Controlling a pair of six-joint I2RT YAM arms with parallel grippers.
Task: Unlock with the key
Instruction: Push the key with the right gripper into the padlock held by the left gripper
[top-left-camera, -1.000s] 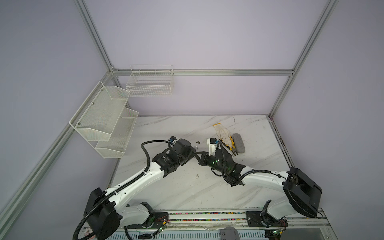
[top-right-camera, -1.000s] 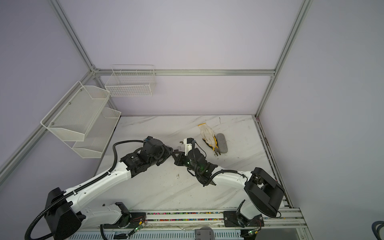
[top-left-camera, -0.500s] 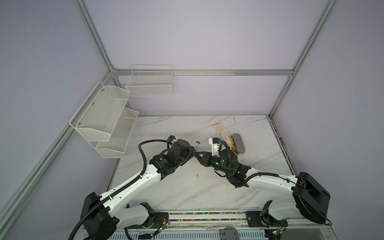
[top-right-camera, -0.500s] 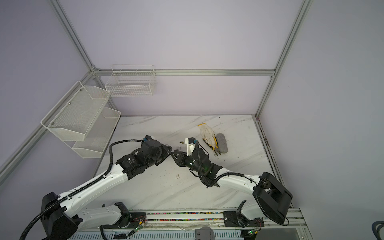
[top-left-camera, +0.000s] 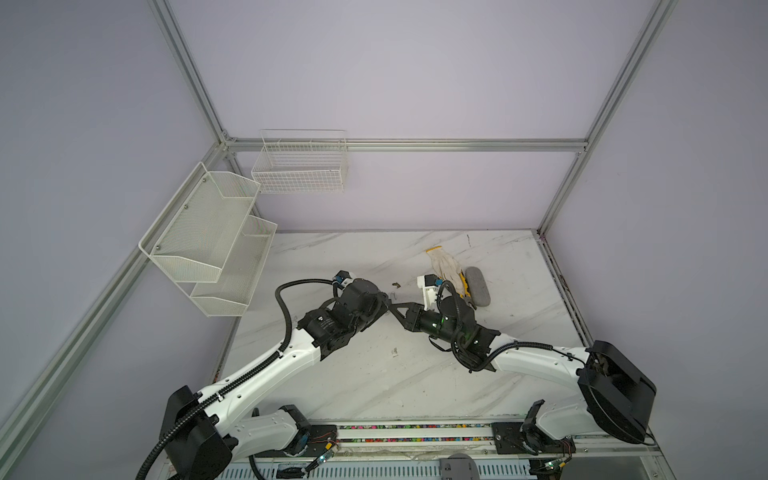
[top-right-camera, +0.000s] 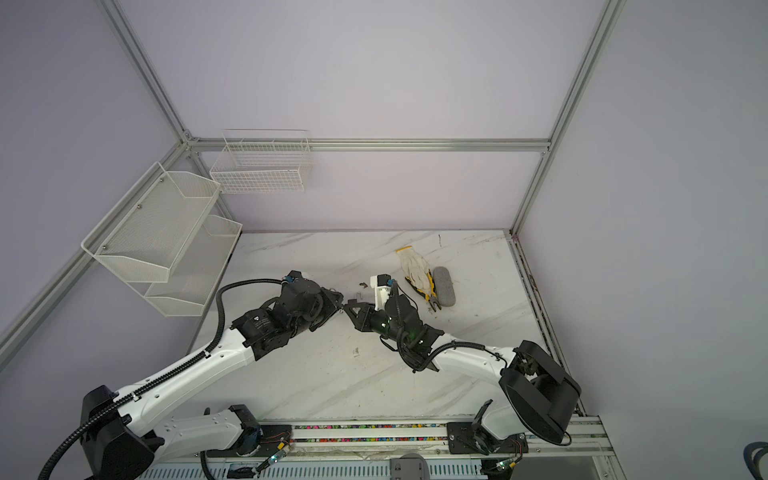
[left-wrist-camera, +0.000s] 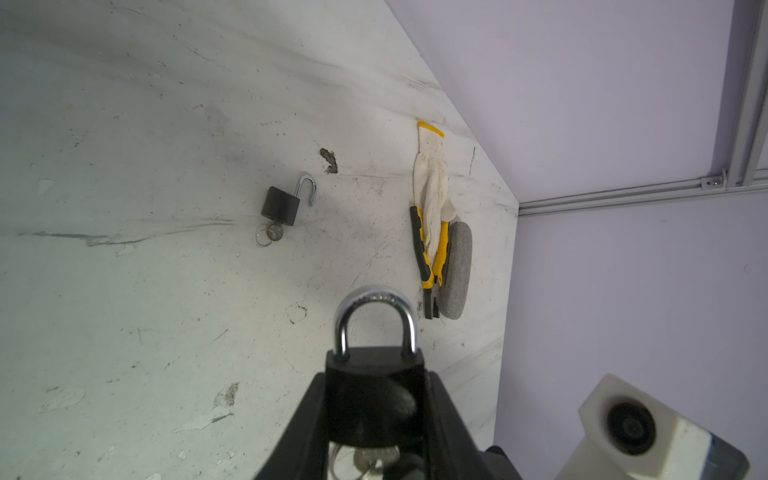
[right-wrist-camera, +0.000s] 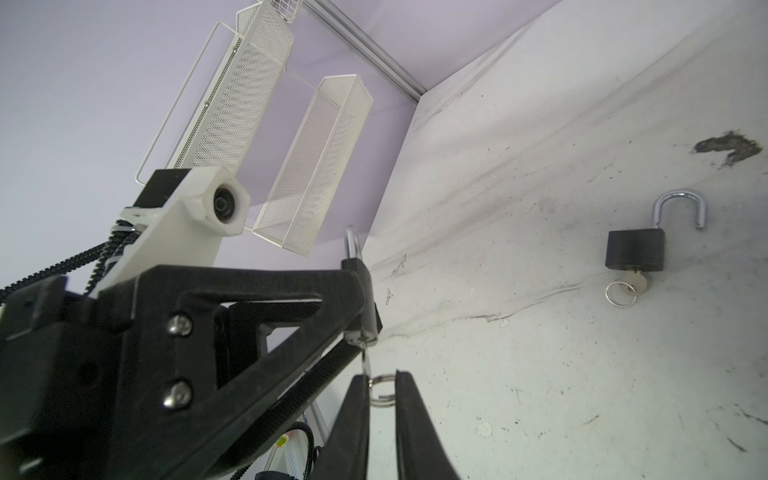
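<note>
Left gripper (left-wrist-camera: 376, 384) clamps closed black padlock (left-wrist-camera: 370, 411) body, above table (left-wrist-camera: 124, 291). Right gripper (right-wrist-camera: 381, 384) jaws narrow, flanking key ring (right-wrist-camera: 381, 376) hanging from inserted key (right-wrist-camera: 365, 359); pinch unclear. Farther, second padlock (left-wrist-camera: 281, 206) lies open, keyed. Beyond: pliers (left-wrist-camera: 426, 259), grey pouch (left-wrist-camera: 457, 266), work glove (left-wrist-camera: 432, 174).

Right claw (right-wrist-camera: 381, 376): two black fingers narrowly apart, a key ring (right-wrist-camera: 382, 393) in the gap at their tips; whether they pinch it is unclear. Just past the tips, a key (right-wrist-camera: 365, 358) sits in a padlock (right-wrist-camera: 356, 266) clamped by the left claw (right-wrist-camera: 359, 305). Farther off on the table (right-wrist-camera: 519, 374) lies a second padlock (right-wrist-camera: 635, 254), shackle swung open, second key (right-wrist-camera: 638, 284) inserted. Beyond the left claw, white mesh shelves (right-wrist-camera: 316, 166) hang on the wall.
</note>
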